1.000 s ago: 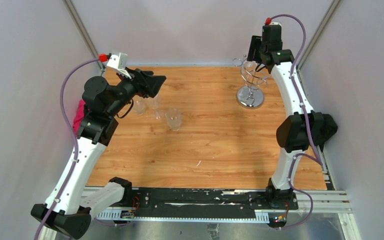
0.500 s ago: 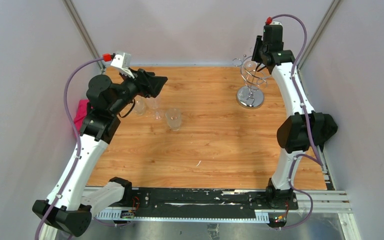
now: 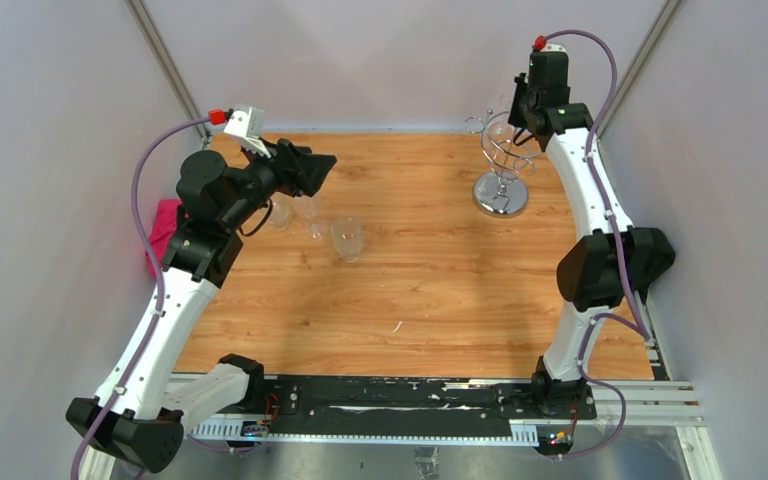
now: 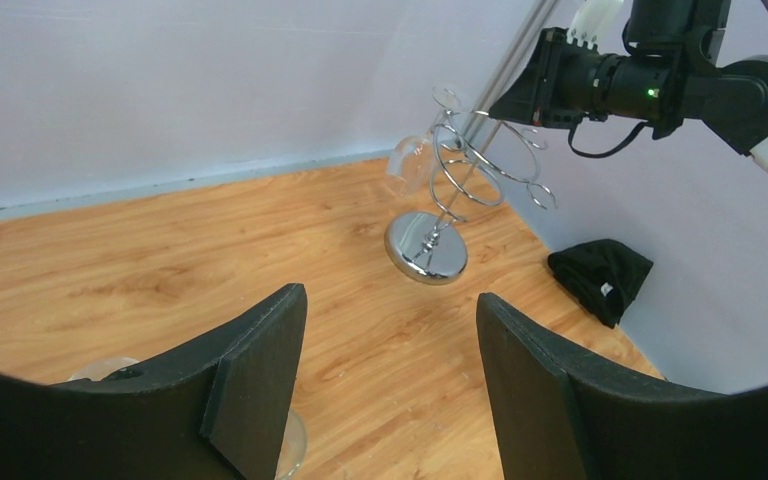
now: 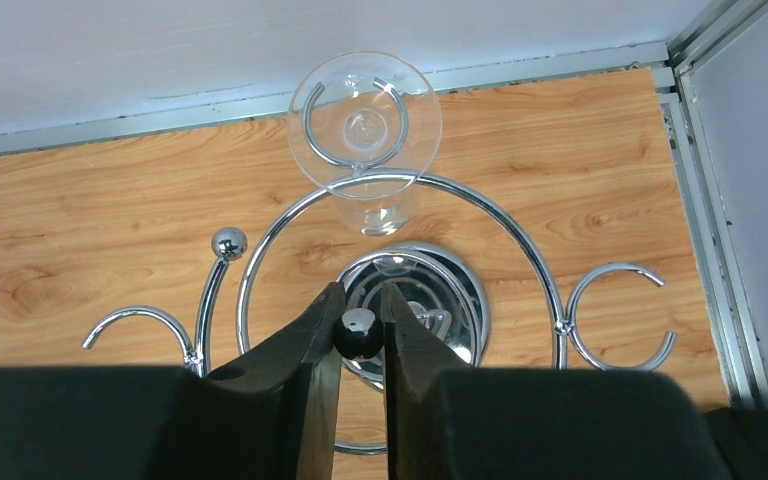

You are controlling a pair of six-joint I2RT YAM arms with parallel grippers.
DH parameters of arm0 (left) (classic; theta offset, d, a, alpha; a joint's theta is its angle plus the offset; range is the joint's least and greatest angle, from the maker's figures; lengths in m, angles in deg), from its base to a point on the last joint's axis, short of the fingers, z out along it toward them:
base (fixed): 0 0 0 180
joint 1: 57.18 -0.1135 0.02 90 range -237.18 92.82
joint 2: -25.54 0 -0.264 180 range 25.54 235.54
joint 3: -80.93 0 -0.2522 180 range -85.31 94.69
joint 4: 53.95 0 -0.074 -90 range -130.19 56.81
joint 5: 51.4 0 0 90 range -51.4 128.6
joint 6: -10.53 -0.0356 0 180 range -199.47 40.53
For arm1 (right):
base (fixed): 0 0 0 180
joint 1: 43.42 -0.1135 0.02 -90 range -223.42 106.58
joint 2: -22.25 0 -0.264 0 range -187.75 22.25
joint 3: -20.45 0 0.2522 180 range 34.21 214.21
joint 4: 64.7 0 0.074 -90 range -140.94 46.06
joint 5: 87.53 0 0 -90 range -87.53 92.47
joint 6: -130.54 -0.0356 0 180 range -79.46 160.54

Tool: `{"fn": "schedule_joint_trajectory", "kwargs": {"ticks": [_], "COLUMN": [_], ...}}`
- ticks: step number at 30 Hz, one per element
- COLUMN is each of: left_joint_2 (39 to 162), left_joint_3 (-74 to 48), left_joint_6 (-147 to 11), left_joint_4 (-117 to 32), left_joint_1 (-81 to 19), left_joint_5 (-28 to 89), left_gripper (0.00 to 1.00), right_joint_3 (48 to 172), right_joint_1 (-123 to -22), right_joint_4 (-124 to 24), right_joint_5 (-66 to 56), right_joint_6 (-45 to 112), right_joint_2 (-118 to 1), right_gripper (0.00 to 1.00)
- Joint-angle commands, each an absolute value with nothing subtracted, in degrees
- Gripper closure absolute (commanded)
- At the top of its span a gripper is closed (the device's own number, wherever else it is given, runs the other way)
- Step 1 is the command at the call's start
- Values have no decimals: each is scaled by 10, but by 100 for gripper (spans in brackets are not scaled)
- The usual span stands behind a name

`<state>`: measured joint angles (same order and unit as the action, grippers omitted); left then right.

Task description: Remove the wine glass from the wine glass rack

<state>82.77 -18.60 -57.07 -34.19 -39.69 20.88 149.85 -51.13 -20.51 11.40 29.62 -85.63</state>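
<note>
Our left tool [image 4: 390,300] hovers wide open and empty near the surface's [image 3: 410,270] far-left corner, well apart from the wine glass rack [image 3: 500,195] near the far-right corner. There the wine glass [image 5: 364,125] hangs bowl-down, stem upright, on the hook toward the far edge, just beyond our right tool [image 5: 362,292]. Since a second ago that tool has narrowed from wide apart to pinching the rack's top knob [image 5: 359,330].

This is looking like a robotics lab test cell. Plain pale walls [image 3: 60,100] are closing in a wood-grain table [image 3: 430,290] on three sides, with metal posts [image 3: 163,62] running up the corners. Two arms [image 3: 160,320] are standing bolted to a black plate [image 3: 400,405] on metal rails [image 3: 660,405] at the near edge, purple cables [image 3: 136,185] looping along them toward wrist cameras [image 3: 243,122]. A rack [image 3: 501,190] and some glasses [image 3: 347,238] are sitting on the table.
</note>
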Motion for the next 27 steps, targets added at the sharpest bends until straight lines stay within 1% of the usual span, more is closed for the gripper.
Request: {"fn": "schedule_joint_trajectory", "kwargs": {"ticks": [1,20,27], "left_joint_2": [826,819,817], "left_joint_3": [-195,-197,-197], "left_joint_6": [-567,-563,-562], "left_joint_4": [-358,-361,-359], "left_joint_1": [-393,-393,-393], "left_joint_5": [209,214,215], "left_gripper": [32,32,32], "right_joint_3": [1492,1464,1428], "right_joint_1": [-505,-505,-505], "right_joint_4": [-208,-222,-228], "right_joint_5": [114,99,77], "right_joint_6": [299,297,287], "right_joint_2": [-827,-768,-737], "right_gripper": [100,100,100]}}
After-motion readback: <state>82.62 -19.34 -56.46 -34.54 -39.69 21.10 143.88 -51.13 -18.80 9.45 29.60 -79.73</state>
